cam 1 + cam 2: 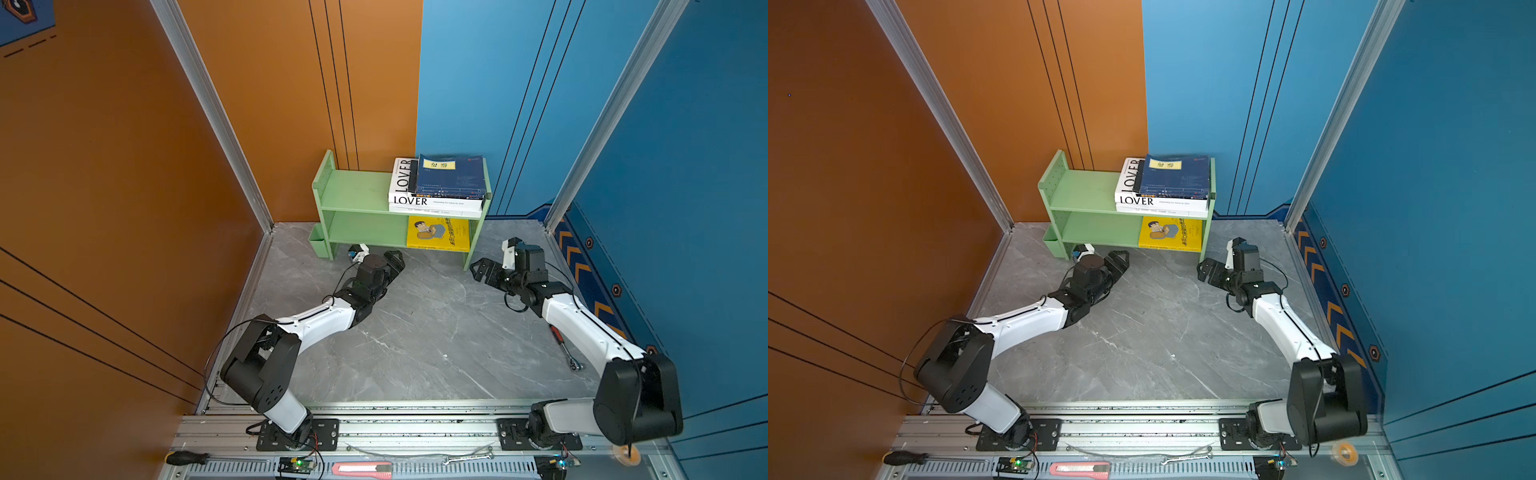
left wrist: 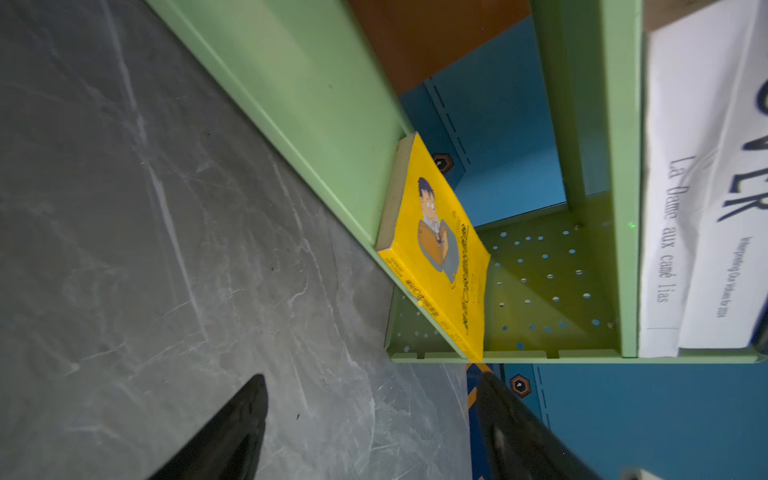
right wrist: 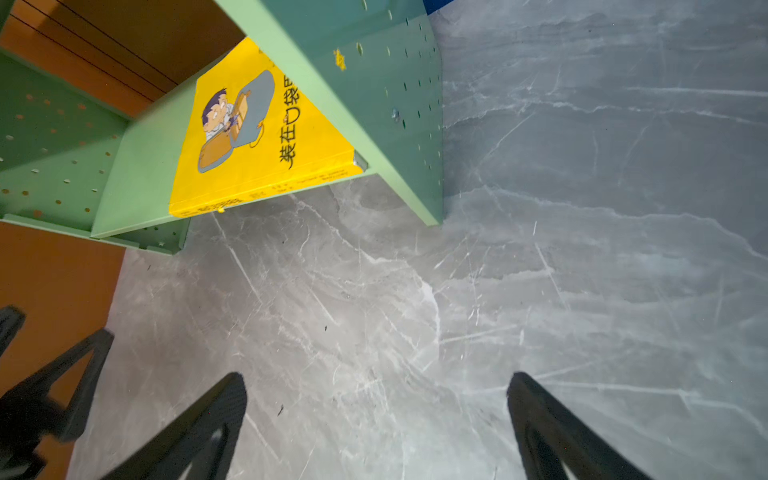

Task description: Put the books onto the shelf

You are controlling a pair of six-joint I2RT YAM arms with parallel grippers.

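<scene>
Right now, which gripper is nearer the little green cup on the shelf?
Left. The left gripper is in front of the shelf's middle, not far from the cup; the right gripper is off the shelf's opposite end.

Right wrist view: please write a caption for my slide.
Open right end effector before the yellow book lying on the lower tier of the green shelf.

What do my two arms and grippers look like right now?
The left arm and right arm match: white link shells, black joints, thin black cables looping outside. The left gripper and right gripper have black pointed fingers with triangular cut-outs.
</scene>
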